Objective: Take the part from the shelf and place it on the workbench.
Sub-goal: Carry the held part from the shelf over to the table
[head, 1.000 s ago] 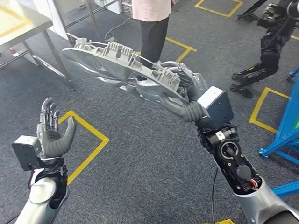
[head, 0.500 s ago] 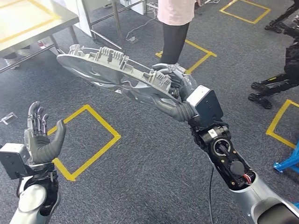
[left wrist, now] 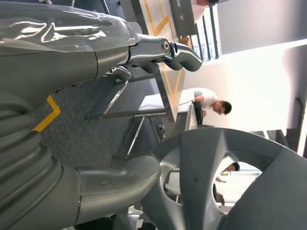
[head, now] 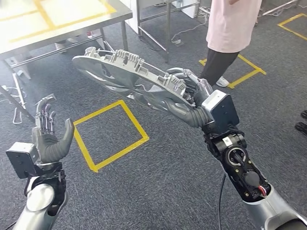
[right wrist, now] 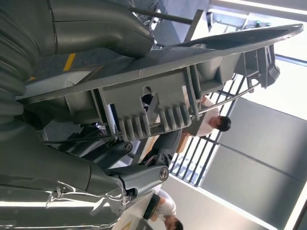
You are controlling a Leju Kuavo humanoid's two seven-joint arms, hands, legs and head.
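no readable text, no label, brand or number in any view, small white sticker (head: pixel 227 140) on the right wrist too blurred to read, yellow tape lines (head: pixel 108 132) on the floor carrying no letters

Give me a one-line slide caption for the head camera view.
Right robot hand carries a long grey ribbed plastic part toward the steel workbench; left robot hand open and empty.

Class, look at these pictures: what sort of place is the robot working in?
Probably a robotics test workshop: grey carpet marked with yellow tape squares, a metal workbench, and a grey moulded part held in the right hand.
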